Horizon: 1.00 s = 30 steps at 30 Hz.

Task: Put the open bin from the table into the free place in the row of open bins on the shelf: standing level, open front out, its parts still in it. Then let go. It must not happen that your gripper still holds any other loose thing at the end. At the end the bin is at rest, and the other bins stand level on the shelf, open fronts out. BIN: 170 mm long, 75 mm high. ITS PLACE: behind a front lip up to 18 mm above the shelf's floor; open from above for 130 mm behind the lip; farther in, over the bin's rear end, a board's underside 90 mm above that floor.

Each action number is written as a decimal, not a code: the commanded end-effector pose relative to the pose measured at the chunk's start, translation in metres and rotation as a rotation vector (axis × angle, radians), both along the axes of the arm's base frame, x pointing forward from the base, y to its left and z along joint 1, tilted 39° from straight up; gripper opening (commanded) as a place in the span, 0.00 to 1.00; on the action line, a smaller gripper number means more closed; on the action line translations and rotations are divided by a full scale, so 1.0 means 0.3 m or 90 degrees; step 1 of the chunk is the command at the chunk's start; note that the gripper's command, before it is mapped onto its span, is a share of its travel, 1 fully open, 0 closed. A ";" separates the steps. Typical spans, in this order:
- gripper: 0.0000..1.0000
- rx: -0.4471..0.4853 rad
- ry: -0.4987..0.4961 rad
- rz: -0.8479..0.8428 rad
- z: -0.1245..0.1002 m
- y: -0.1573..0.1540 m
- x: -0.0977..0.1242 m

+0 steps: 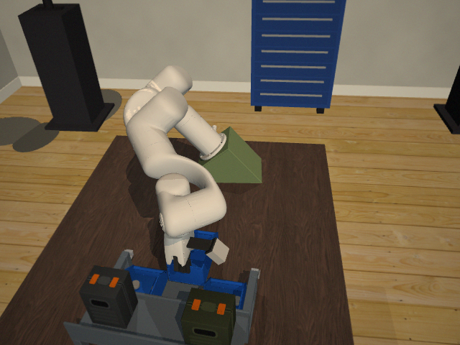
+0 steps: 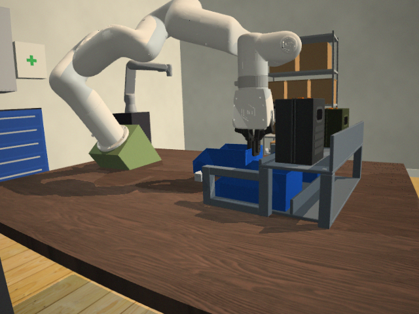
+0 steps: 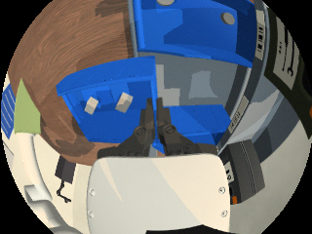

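The open blue bin [image 1: 200,274] [image 2: 223,157] [image 3: 122,126] hangs roughly level from my gripper [image 1: 182,266] [image 2: 256,151] [image 3: 155,106], which is shut on its tall rear wall. Its low front faces the arm's base. Two pale parts [image 3: 91,105] [image 3: 124,101] lie in it. Its rear end is still well short of the edge of the upper board, in line with the free place [image 1: 177,290] [image 3: 195,84]. One neighbouring bin [image 1: 150,277] [image 2: 233,191] [image 3: 195,116] and the other neighbour [image 1: 226,285] [image 3: 192,36] stand on the shelf either side of that place. The held bin's underside is mostly hidden.
A grey upper board [image 1: 156,312] covers the rear of the row. On it stand a dark case [image 1: 107,298] [image 2: 297,133] [image 3: 248,171] and a green case [image 1: 208,319] [image 2: 334,126]. Shelf end frames [image 2: 233,171] flank the row.
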State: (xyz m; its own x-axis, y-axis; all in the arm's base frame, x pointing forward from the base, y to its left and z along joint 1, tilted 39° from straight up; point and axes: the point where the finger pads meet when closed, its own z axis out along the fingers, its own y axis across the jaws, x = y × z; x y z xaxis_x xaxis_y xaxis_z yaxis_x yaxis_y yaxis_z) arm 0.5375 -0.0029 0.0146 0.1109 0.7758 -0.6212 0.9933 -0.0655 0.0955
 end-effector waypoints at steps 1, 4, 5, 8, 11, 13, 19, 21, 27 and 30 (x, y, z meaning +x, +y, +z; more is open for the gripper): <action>0.00 0.001 -0.002 0.001 0.004 0.003 0.003; 0.00 0.001 -0.002 0.001 0.004 0.003 0.003; 0.00 0.001 -0.002 0.001 0.004 0.003 0.003; 0.00 0.001 -0.002 0.001 0.004 0.003 0.003; 0.00 0.001 -0.002 0.001 0.004 0.003 0.003; 0.33 0.001 -0.002 0.001 0.004 0.003 0.003; 0.33 0.001 -0.002 0.001 0.004 0.003 0.003; 0.33 0.001 -0.002 0.001 0.004 0.003 0.003; 0.33 0.001 -0.002 0.001 0.004 0.003 0.003; 0.33 0.001 -0.002 0.001 0.004 0.003 0.003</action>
State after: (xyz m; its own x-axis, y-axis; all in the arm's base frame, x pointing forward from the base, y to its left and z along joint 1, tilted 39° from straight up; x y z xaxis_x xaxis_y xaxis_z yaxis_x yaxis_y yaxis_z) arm 0.5375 -0.0031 0.0144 0.1110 0.7757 -0.6212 0.9933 -0.0656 0.0955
